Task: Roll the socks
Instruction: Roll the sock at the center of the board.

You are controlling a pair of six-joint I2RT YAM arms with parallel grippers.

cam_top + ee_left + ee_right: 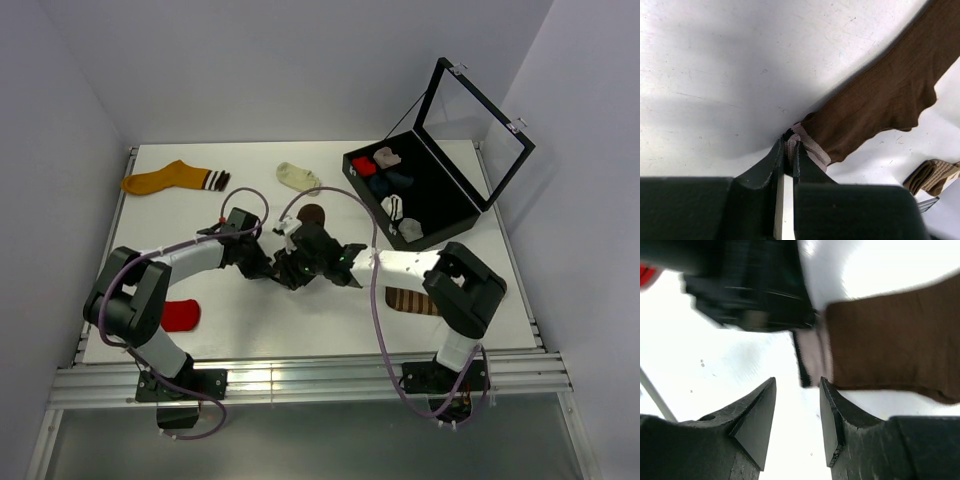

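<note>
While the left hand [790,145] is pinching the pale, ribbed cuff of the dark brown knitted sock [880,95] between its tightly closed black fingers, the sock's finely ribbed leg is lying flat on the white bench [715,60], stretching toward the upper right. The right hand [797,407] is facing the same cuff edge, its wedge-shaped fingers parted by a moderate gap and gripping nothing. Seen from above, both hands are meeting near the bench's middle, with the sock's rounded toe showing just beyond them. A plain red sock [182,315] is lying by the left arm, and a short cream ankle sock [298,177] is sitting crumpled further back. A mustard sock [170,178] with a dark-and-white striped cuff is lying at the far left. A black hinged case [450,226] is standing open, holding small rolled bundles.
</note>
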